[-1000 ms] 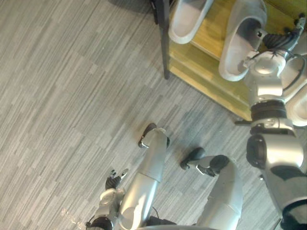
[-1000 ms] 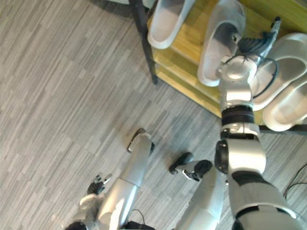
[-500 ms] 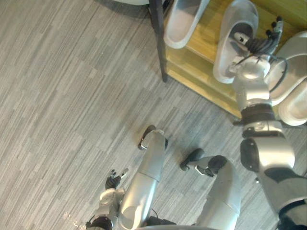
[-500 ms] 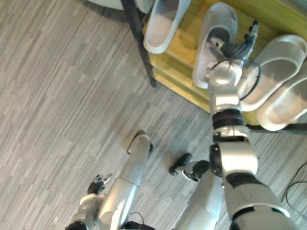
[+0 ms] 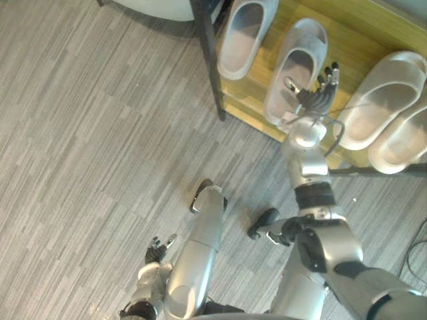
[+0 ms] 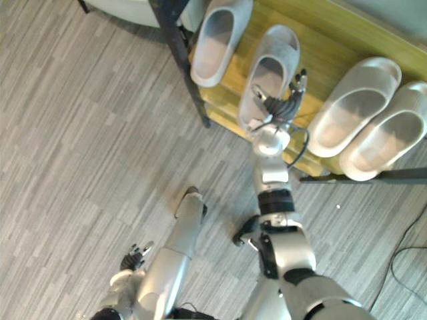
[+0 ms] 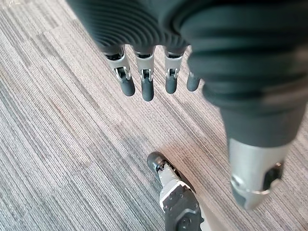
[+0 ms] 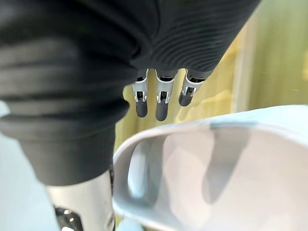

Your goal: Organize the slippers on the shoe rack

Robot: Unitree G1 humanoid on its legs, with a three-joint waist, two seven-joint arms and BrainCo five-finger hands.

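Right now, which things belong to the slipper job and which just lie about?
Job: leftmost slipper, second slipper, third slipper, rightmost slipper, shoe rack, right robot hand open over the second.
Lying about: pale rounded object by the rack, left robot hand.

Slippers (image 6: pixel 360 107) crowd shelf (image 6: pixel 327 47); floor (image 6: pixel 80 133) alongside seems open.

Four pale grey slippers lie on the wooden shoe rack (image 5: pixel 347 33): a left slipper (image 5: pixel 241 37) by the black post (image 5: pixel 208 60), a second slipper (image 5: pixel 299 57) beside it, and a right pair (image 5: pixel 383 97) touching each other. The right hand (image 5: pixel 319 93) hovers at the second slipper's right edge, fingers (image 5: pixel 331 75) straight and spread. The left hand (image 5: pixel 157 250) hangs low over the grey floor (image 5: pixel 87 133).
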